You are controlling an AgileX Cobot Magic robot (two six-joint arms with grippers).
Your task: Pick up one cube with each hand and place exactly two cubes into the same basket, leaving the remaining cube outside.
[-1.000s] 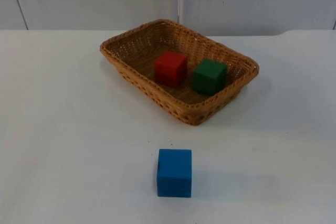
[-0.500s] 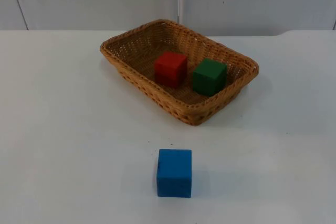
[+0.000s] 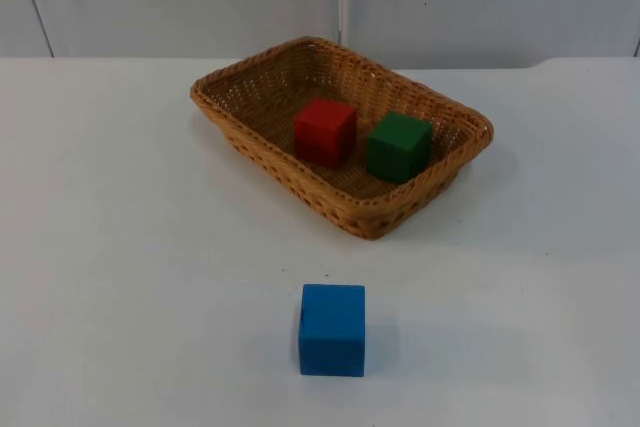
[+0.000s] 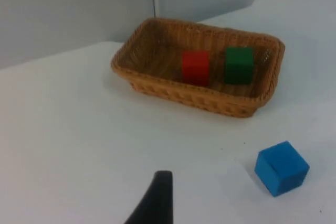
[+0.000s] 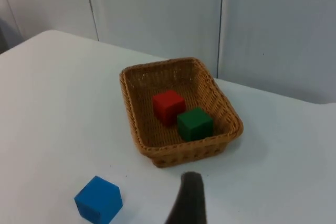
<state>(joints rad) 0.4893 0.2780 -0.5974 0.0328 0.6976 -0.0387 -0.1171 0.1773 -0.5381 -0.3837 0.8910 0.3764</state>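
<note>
A red cube [image 3: 325, 130] and green cube [image 3: 398, 146] sat inside the wicker basket [image 3: 250, 80], a blue cube [image 3: 332, 329] lay outside at its 6 o'clock, and I could not tell how far my left gripper [image 4: 157, 198] or right gripper [image 5: 188, 198] was open.

Bright, even overhead light, soft shadows

The white table top [image 3: 120, 247] shows no glare; the blue cube [image 3: 332, 329] casts a faint shadow (wrist views softer, the near black fingertip [image 5: 188, 200] blurred).

Two cubes [image 3: 325, 130] [image 3: 398, 146] sit side by side in the basket [image 3: 236, 132]; a third cube [image 3: 332, 329] lies on the table [image 3: 120, 247] before it.
</note>
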